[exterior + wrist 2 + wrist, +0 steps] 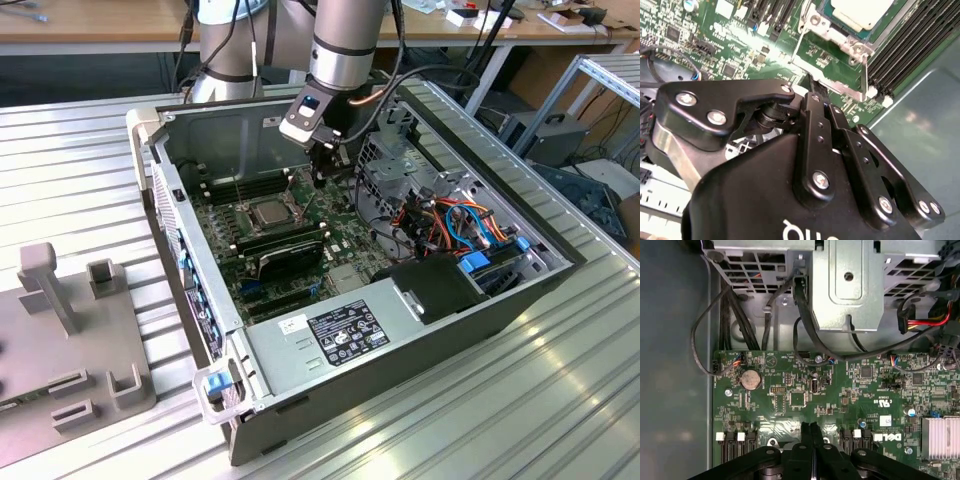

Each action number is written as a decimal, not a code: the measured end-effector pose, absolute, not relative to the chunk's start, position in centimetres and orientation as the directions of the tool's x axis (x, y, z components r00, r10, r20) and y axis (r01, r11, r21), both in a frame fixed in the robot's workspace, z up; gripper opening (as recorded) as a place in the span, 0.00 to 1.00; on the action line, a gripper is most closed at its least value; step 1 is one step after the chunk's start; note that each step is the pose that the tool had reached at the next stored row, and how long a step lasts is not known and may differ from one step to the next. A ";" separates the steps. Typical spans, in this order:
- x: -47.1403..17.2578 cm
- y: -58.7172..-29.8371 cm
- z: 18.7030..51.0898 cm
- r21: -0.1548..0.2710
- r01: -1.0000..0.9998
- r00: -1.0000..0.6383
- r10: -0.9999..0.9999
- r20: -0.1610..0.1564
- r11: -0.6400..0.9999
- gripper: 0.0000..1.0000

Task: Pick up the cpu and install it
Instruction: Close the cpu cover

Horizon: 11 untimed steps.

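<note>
The cpu (272,212), a small square chip with a silver-grey top, lies flat inside its socket on the green motherboard (340,225) of the open computer case. In the second wrist view the cpu (860,12) sits within the shiny metal socket frame (832,35). My gripper (320,178) hangs a little above the board, beside the socket toward the exterior view's right and apart from the chip. In the first wrist view the gripper (810,432) has its two black fingers pressed together with nothing between them. The same gripper (812,92) points at the board near the frame's edge.
A metal drive cage (400,165) with bundled cables (455,220) stands close to the arm on the exterior view's right. A long black card (290,258) lies in front of the socket, and a power supply (330,335) behind the front wall. A grey fixture (70,340) sits outside the case.
</note>
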<state>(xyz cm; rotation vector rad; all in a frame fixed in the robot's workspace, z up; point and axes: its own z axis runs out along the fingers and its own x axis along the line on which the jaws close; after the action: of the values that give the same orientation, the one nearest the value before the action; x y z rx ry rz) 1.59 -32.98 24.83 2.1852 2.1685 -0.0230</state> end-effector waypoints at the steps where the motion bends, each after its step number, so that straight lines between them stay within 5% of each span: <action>1: 1.6 -33.0 24.8 0.034 0.999 0.009 0.998 -0.055 -0.007 0.11; 11: 0.0 -33.0 24.7 0.034 0.999 0.004 0.998 -0.055 -0.002 0.11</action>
<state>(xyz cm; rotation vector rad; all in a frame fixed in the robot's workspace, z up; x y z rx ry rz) 0.05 -32.98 24.69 2.1804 2.1739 -0.0230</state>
